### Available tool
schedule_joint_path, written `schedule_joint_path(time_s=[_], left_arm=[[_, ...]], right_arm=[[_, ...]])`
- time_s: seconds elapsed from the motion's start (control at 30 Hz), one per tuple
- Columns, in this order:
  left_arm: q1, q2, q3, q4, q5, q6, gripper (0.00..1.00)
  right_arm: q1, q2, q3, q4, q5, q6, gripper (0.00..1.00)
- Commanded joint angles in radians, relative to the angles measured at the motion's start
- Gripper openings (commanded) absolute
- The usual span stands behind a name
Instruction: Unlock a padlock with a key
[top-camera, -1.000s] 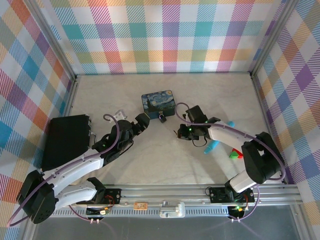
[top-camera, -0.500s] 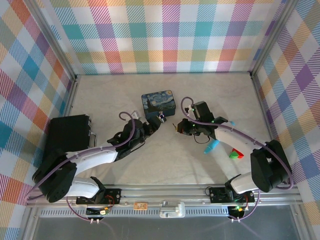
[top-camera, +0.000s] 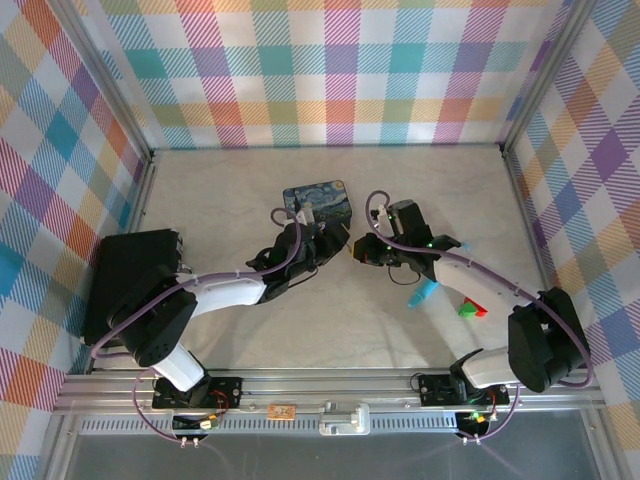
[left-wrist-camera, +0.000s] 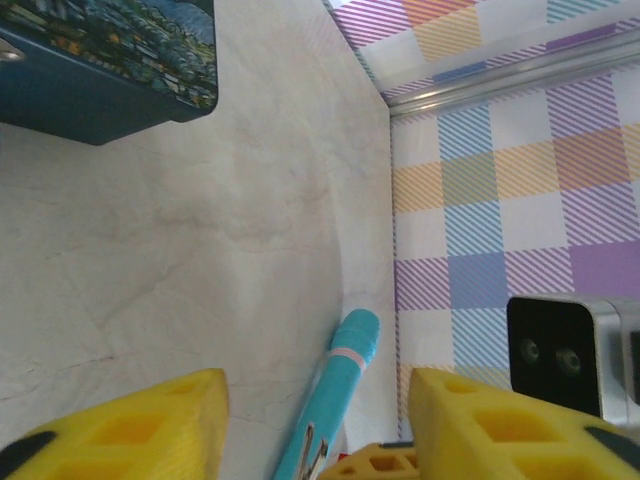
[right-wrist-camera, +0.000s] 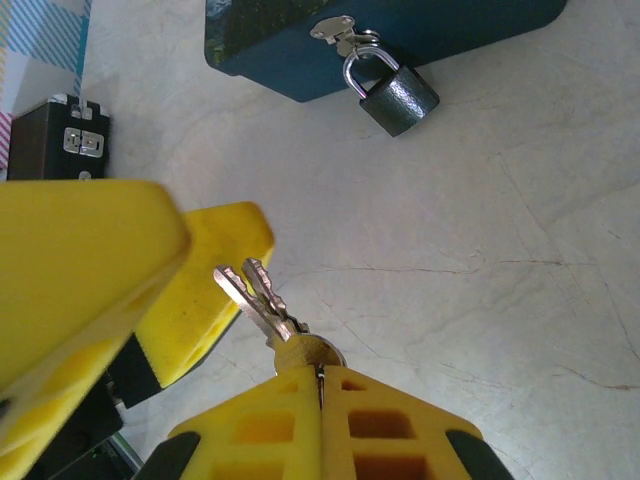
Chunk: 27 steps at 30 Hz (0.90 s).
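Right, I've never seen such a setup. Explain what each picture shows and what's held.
These are two robot arms bolted to a table's near edge. The wide picture looks down from above: the left arm and right arm both reach toward a blue painted tin. A black case, a turquoise stick and a red-green block also lie there. The other two pictures come from cameras on each wrist. In the right wrist's, the right jaws are shut on a small key bunch; the padlock hangs on the tin just beyond. In the left wrist's, the left jaws stand apart, holding nothing.
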Motion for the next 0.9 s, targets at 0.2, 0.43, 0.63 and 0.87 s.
schedule_joint_path(time_s=[0.2, 0.43, 0.63, 0.87], left_arm=[[-0.015, 0.040, 0.036, 0.060, 0.024, -0.010, 0.19], [-0.019, 0.041, 0.039, 0.048, 0.020, 0.001, 0.00], [-0.019, -0.002, 0.020, 0.068, 0.006, 0.123, 0.00], [0.010, -0.078, -0.020, 0.190, 0.143, 0.356, 0.00]], right_arm=[[-0.002, -0.036, -0.018, 0.036, -0.021, -0.035, 0.00], [-0.002, -0.041, -0.017, 0.036, -0.016, -0.047, 0.00], [-0.016, -0.086, -0.010, 0.023, -0.007, -0.117, 0.24], [-0.087, -0.163, -0.022, 0.085, -0.137, -0.221, 0.37]])
